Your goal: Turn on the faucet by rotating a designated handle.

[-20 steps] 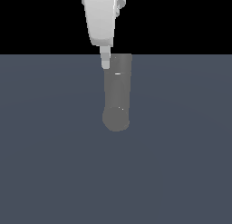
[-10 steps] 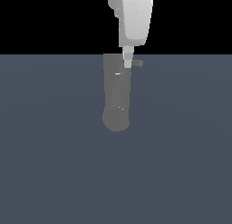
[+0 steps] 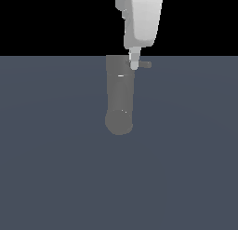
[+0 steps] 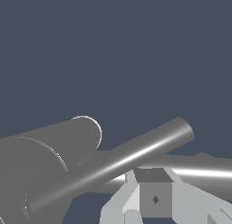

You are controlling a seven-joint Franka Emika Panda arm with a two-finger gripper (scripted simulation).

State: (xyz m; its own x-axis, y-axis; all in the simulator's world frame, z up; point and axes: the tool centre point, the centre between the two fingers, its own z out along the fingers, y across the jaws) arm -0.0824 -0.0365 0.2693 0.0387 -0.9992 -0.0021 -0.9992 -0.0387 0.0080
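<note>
The faucet (image 3: 120,96) is a thick matte grey cylinder lying on the floor, with its rounded end toward the camera. Its handle (image 3: 145,64) is a thin grey rod sticking out to the exterior view's right at the far end. My white gripper (image 3: 134,64) hangs down from above, its tip at the base of the handle and against the body's far right edge. In the wrist view the handle (image 4: 136,156) runs as a shiny rod just above my fingers (image 4: 154,198), beside the thick body (image 4: 41,164). The fingers show no gap and hold nothing.
A flat dark grey-blue floor (image 3: 186,168) stretches all around the faucet. In the wrist view a second grey cylinder part (image 4: 208,169) lies behind the fingers. No other objects show.
My gripper has moved to the exterior view's right, from the faucet's far left edge to its far right edge. The handle's stub now shows on the right.
</note>
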